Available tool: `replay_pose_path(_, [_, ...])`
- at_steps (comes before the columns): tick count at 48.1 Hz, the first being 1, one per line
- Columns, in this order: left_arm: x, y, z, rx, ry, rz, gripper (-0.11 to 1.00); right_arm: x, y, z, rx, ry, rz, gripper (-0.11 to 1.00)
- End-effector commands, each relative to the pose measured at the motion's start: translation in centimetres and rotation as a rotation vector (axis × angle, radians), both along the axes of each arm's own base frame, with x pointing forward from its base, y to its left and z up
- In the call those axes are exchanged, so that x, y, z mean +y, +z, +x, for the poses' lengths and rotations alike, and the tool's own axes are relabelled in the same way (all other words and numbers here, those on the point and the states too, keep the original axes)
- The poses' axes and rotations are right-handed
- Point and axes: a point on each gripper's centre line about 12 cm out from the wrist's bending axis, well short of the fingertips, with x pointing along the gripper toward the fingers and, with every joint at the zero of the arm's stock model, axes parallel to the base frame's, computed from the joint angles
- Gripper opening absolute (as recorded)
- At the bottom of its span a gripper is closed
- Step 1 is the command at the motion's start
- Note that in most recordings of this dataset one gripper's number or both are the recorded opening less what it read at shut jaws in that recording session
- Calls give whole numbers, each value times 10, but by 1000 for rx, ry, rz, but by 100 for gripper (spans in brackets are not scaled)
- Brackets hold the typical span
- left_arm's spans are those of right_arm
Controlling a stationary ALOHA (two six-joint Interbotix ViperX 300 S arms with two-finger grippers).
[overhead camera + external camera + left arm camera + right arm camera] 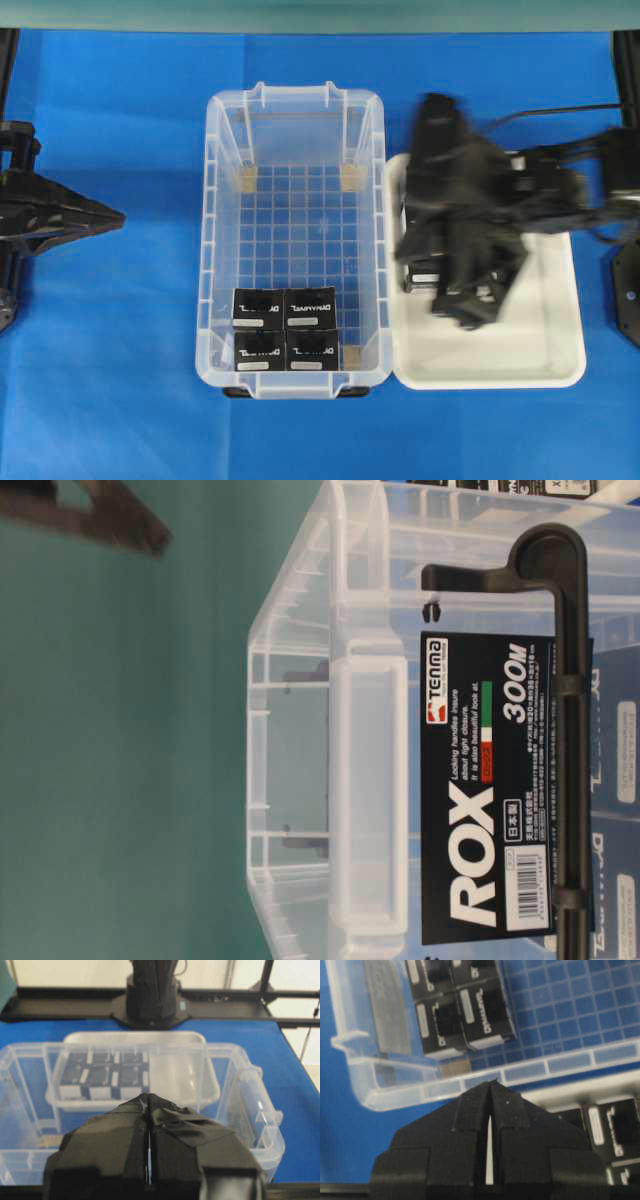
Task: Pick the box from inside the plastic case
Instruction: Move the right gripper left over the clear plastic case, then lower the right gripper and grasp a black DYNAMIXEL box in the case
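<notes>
Worktop (120,400): covered in blue, carrying everything listed below.
Plastic case (215,250): clear, with a grid-ribbed floor, standing at the middle of the worktop; the landmark for all entries.
Boxes (285,330): four black boxes with white lettering, packed two by two on the case floor against its near end wall, as seen from overhead.
White tray (560,360): touching the right long side of the case; more black boxes lie in it, partly hidden under the arm.
Right end effector (490,1091): blurred overhead, above the tray just right of the case; fingers pressed together, nothing between them.
Left end effector (112,216): well left of the case, tips pointing toward it; closed, gripping nothing.
</notes>
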Motion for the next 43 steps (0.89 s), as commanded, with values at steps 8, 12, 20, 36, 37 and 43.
replay_pose_path(8, [0, 15, -2, -44, 1, 2, -4, -4, -13, 48, 168, 50, -39, 3])
replay_pose_path(12, [0, 17, -4, -52, 1, 2, -4, -4, -17, 61, 186, 89, -56, 4])
replay_pose_path(20, [0, 20, -5, -64, 1, 2, -4, -6, -44, 78, 292, 160, -82, 8])
replay_pose_path(36, [3, 29, -12, -104, 15, 2, -4, -5, -73, 94, 305, 262, -88, 27])
replay_pose_path(37, [3, 30, -12, -107, 17, 3, -4, -6, -74, 95, 302, 267, -87, 31])
replay_pose_path(43, [4, 31, -13, -112, 23, 3, -4, -8, -83, 97, 287, 273, -44, 61])
